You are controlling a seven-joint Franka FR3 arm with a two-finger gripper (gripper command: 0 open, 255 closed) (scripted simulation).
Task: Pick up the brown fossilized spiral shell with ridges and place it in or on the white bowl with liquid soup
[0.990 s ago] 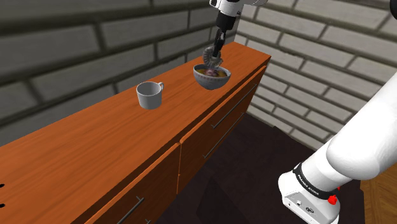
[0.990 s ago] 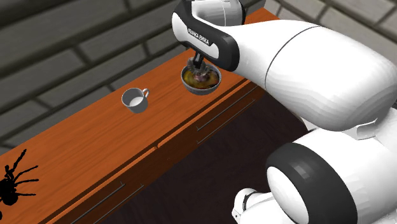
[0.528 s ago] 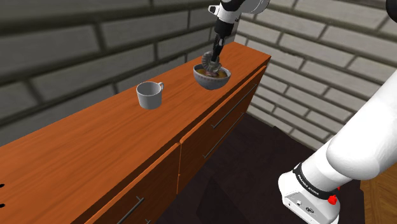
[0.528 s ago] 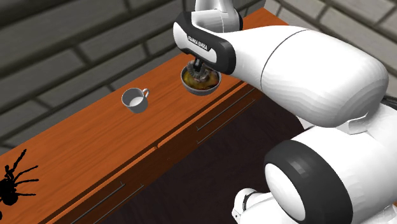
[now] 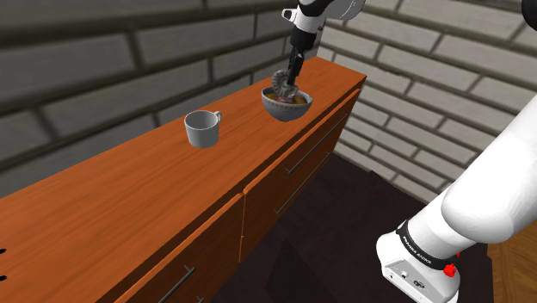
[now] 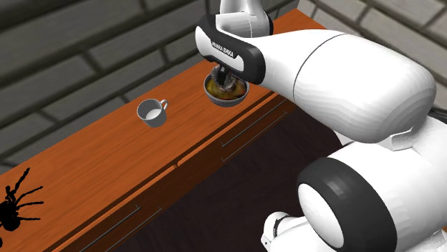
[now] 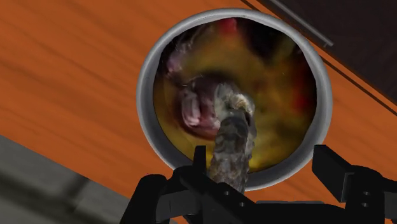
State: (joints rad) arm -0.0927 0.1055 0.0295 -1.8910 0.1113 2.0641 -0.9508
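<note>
In the shoulder view, a long wooden sideboard (image 5: 129,198) with drawers stands against a grey brick wall (image 5: 103,69). Near its far end the bowl (image 5: 288,110) stands on the top, and a grey mug (image 5: 202,129) stands well apart from it, toward this view's left. The black gripper (image 5: 291,76) hangs straight above the bowl, and the grey-brown ridged shell (image 5: 280,84) stands on its edge in the bowl, rising above the rim at the gripper's tip. In the second exterior view, the big white arm (image 6: 344,79) reaches over the sideboard (image 6: 107,165), and the gripper (image 6: 223,76) points down into the bowl (image 6: 226,102), where the shell (image 6: 229,86) sits in the brown soup. The mug (image 6: 149,112) stands to this view's left of the bowl, and a black spider (image 6: 14,204) lies at the far left end of the top. In the wrist view, the bowl (image 7: 147,95) with its pale rim holds yellow-brown soup with red bits, on the orange wood (image 7: 76,83). The shell (image 7: 232,149) stands edge-on in the soup, between the fingers of the gripper (image 7: 240,168). The fingers (image 7: 334,168) are wide apart; there is a clear gap between the shell and the one on the right side, so the shell is not clasped.
</note>
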